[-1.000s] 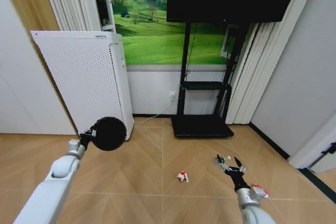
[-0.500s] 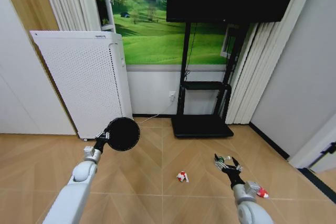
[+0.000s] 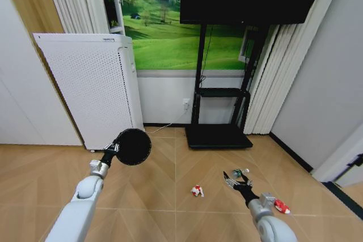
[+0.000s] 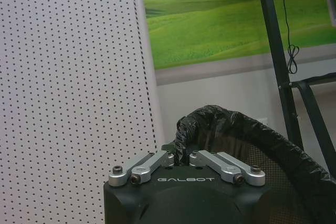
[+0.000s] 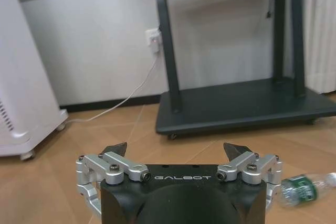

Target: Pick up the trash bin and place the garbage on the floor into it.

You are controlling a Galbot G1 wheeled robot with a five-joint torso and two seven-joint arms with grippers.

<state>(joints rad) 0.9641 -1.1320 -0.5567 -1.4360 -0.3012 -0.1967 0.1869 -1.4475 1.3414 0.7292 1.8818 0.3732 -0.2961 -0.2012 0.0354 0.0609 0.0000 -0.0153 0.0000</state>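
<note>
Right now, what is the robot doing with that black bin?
The left gripper holds the trash bin by its rim, up off the floor beside the white appliance. The right gripper is open, low near the small bottle. A red-and-white wrapper and a red packet lie on the floor; nothing is picked up yet.

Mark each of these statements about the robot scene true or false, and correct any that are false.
1. The left end effector is shut on the rim of the trash bin. True.
2. The right end effector holds the small bottle. False: it is open and empty, and the bottle lies on the floor beside it.
3. The trash bin has a black bag lining it. True.
4. The red-and-white wrapper is already inside the bin. False: it lies on the wooden floor.
5. The red packet lies on the floor near the right arm. True.
</note>
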